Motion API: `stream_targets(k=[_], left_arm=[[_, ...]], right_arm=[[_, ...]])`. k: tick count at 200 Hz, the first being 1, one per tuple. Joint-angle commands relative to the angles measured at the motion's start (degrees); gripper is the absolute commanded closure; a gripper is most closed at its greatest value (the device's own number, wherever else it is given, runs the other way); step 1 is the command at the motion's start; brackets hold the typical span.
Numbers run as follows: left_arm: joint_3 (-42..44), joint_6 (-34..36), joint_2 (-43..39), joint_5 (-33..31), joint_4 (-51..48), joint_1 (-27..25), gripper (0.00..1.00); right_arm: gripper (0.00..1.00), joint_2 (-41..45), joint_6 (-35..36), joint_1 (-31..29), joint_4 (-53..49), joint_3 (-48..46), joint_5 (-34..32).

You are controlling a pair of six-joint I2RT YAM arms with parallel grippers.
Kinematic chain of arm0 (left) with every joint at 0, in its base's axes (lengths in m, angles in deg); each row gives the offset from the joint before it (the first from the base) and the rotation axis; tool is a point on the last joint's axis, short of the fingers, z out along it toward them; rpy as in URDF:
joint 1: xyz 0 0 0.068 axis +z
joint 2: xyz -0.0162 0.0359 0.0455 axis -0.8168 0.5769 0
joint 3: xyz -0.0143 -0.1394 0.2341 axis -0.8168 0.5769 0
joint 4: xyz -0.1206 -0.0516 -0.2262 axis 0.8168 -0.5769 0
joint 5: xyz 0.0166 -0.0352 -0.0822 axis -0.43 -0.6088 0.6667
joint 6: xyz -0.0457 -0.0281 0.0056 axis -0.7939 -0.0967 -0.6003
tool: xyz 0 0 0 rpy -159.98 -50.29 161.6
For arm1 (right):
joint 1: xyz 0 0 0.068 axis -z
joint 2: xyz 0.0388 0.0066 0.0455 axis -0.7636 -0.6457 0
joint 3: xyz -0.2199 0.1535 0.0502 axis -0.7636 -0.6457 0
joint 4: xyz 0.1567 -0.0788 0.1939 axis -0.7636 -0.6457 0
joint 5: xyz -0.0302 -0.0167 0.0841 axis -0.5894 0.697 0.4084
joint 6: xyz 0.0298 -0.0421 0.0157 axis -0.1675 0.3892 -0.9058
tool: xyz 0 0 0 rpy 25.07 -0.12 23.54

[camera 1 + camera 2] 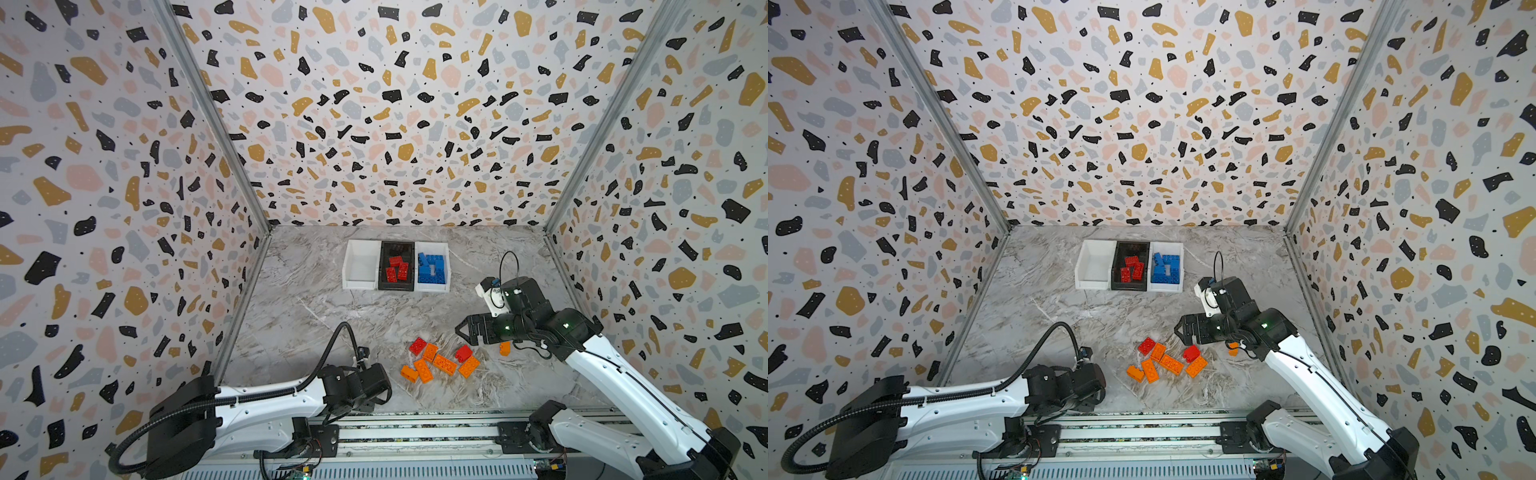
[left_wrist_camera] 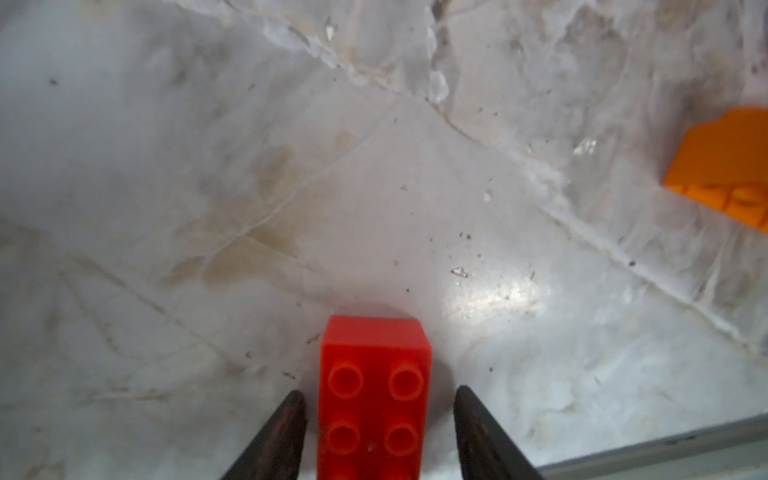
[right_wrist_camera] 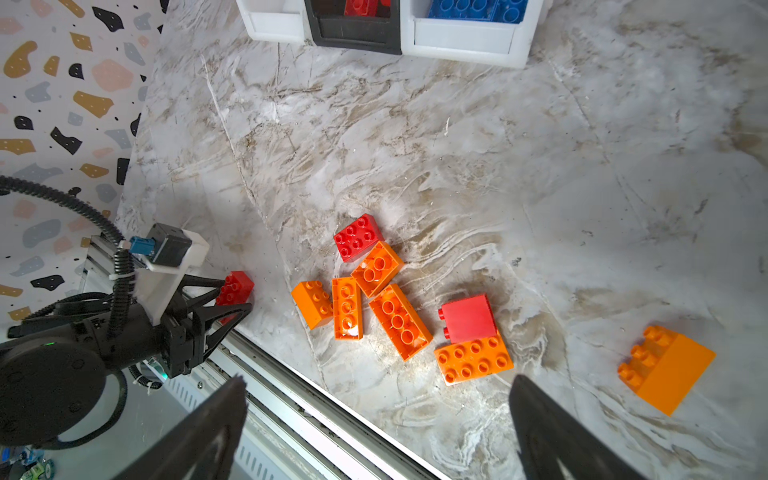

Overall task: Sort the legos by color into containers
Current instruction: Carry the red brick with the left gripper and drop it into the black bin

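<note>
Near the table's point(image 2: 291, 166) front edge, the left gripper point(image 2: 378, 390) straddles a red brick point(image 2: 374, 353), slim gaps either side, not clamped; the right gripper point(image 3: 379, 378) hangs spread wide, empty.

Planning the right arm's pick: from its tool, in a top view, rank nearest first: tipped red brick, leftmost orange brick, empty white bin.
1. Tipped red brick, front, toward the right.
2. Leftmost orange brick, front centre.
3. Empty white bin, back left.
</note>
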Motion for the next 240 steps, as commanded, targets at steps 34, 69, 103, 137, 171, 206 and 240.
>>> stream_targets(k=[34, 69, 103, 137, 171, 206, 240], left_arm=[[-2.63, -0.07, 6.94, 0.62, -2.52, -0.28, 0.76], [-13.07, 4.32, 12.43, -3.49, -9.78, 1.32, 0.87], [-27.83, 12.82, 19.12, -6.56, -13.8, 8.67, 0.88], [-44.74, 22.64, 29.01, -8.03, -13.0, 17.62, 0.88], [-68.04, 31.08, 45.84, -9.83, -16.26, 24.47, 0.88], [-88.12, 33.06, 60.19, -7.01, -17.01, 30.02, 0.88], [-100.92, 34.28, 69.2, -5.56, -18.2, 32.75, 0.86]], right_arm=[[0.01, 1.57, 1.9, 1.99, -1.44, -0.02, -0.54], [0.01, 1.63, 2.47, 3.46, -1.26, -0.33, -0.37], [0.01, 1.96, 2.32, 4.93, -1.95, -0.99, -0.32], [0.01, 1.15, 1.98, 5.89, -2.95, 0.34, -0.98], [0.01, -1.73, 1.95, 6.93, -4.13, 4.62, -1.49], [0.01, -6.11, 3.66, 7.36, -4.99, 7.68, -1.82], [0.01, -8.51, 2.66, 7.49, -5.7, 10.55, -2.67]])
